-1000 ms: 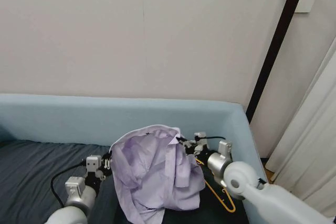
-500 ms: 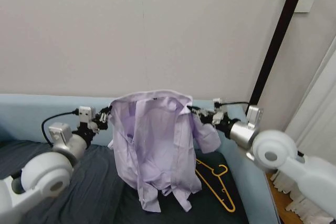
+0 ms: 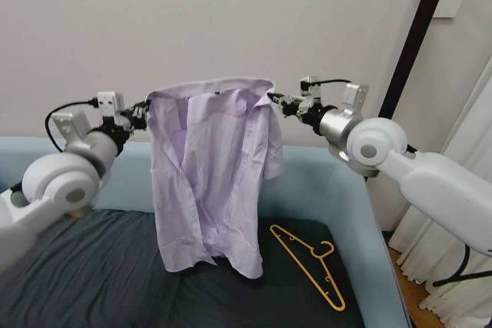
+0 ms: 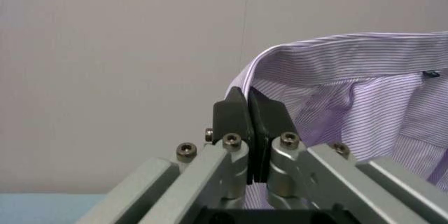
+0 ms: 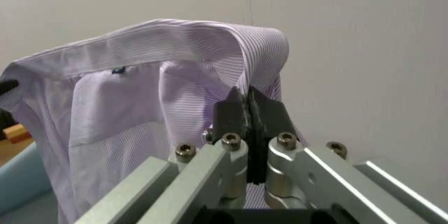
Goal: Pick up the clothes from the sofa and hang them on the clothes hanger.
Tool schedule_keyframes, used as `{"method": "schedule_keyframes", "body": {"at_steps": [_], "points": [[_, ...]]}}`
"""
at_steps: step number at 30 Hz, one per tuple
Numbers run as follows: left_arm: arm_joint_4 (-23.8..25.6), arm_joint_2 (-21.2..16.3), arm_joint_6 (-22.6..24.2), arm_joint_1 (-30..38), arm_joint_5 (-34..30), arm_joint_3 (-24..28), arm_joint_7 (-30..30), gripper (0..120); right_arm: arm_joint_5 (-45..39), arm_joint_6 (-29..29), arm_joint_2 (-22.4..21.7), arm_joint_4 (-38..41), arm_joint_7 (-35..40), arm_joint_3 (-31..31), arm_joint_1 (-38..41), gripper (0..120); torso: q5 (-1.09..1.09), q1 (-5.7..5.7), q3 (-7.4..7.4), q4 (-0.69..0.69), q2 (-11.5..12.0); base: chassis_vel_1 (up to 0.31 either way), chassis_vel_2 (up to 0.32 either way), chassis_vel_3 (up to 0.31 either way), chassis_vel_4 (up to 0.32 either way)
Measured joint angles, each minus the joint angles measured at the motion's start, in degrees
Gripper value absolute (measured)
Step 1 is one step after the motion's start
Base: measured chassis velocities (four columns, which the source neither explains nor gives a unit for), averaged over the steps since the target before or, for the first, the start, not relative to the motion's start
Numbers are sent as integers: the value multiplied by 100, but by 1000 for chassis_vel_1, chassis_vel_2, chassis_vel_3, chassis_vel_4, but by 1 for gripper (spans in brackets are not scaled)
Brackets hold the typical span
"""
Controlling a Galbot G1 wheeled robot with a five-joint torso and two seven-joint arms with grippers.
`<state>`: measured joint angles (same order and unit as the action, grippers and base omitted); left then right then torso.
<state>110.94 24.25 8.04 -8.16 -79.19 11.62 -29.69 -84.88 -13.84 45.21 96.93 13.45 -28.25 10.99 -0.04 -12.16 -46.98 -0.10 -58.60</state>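
A: Any writing on the shirt (image 3: 211, 167)?

B: Only a small dark label (image 5: 119, 69) inside the collar, too small to read.

A: Where is the shirt?

B: In the air in front of the sofa (image 3: 338, 182), spread out by its collar. The left claw (image 3: 144, 110) is pinched closed on one end of the collar. The right claw (image 3: 273, 99) is pinched closed on the other. The tails hang down in front of the dark seat cushion (image 3: 77, 282).

A: And the room?

B: The sofa is pale blue. A yellow hanger (image 3: 307, 255) lies on the cushion to the robot's right, near the hanging hem. A plain off-white wall (image 3: 231, 21) is behind. A dark post (image 3: 411, 44) slants up at the right, with a pale curtain (image 3: 469, 182) beside it.
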Motion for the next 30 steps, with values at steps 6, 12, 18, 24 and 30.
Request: {"method": "schedule_keyframes", "body": {"at_steps": [6,12,18,24,30], "points": [[681,-537,-38,-642,-11,-813,89,0,-276,-4,-353,569,71,80,-28,0,6,1,3,6,0,0,0,0,0],[1863,-1041,-177,-1245,-328,-1204,-161,0,-868,-76,-1331,2141,416,1110,-955,0,4,3,4,4,-1,0,0,0,0],[2626,-1822,-139,-1212,-868,-1420,-521,0,-1735,-114,-2311,3144,541,2252,-1679,0,8,3,4,-2,-1,0,0,0,0],[2965,-2299,8,-986,-1368,-1740,-1020,0,-2248,-120,-2759,3609,538,2786,-1781,0,-1,3,4,6,-2,0,0,0,0],[3202,-2358,411,-983,-1892,-1971,-1644,0,-2517,-121,-2818,3906,820,2982,-1868,0,1,3,3,3,-2,0,0,0,0]]}}
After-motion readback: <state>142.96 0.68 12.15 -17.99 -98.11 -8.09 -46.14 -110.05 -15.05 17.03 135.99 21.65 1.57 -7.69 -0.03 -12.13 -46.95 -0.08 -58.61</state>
